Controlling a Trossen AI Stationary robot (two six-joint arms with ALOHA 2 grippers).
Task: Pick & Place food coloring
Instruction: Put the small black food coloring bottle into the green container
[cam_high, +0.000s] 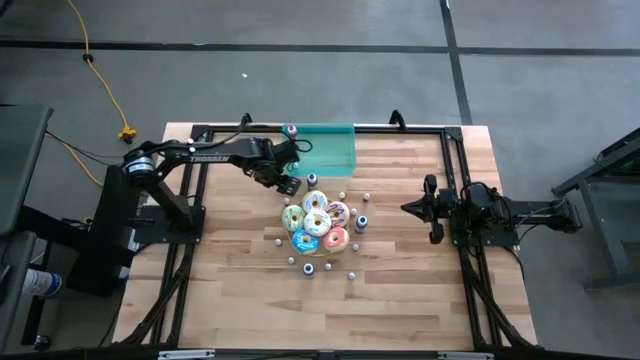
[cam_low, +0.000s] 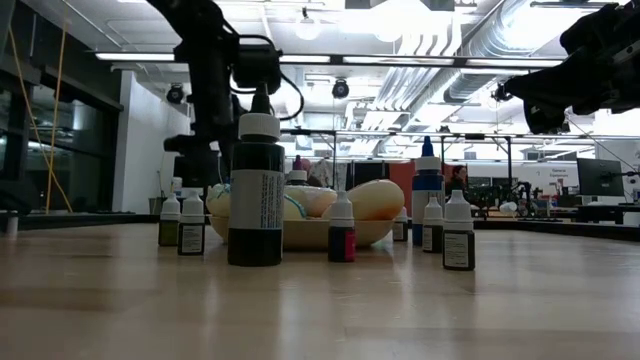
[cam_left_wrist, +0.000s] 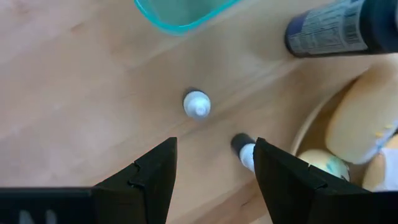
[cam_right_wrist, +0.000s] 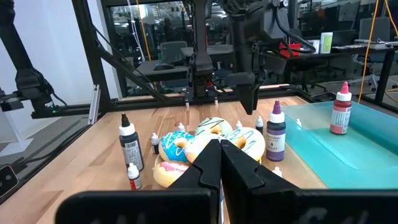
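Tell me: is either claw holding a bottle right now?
No. The left claw hangs open above two small bottles; the right claw is shut, empty.

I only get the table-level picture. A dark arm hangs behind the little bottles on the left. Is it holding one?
Observer: No. Its wrist camera shows the left gripper open and empty, with a white-capped bottle on the table ahead of it.
Operator: Is any bottle put away?
Observer: One red bottle stands in the teal tray.
Operator: And the other arm?
Observer: The right gripper is shut, waiting apart from the donuts.
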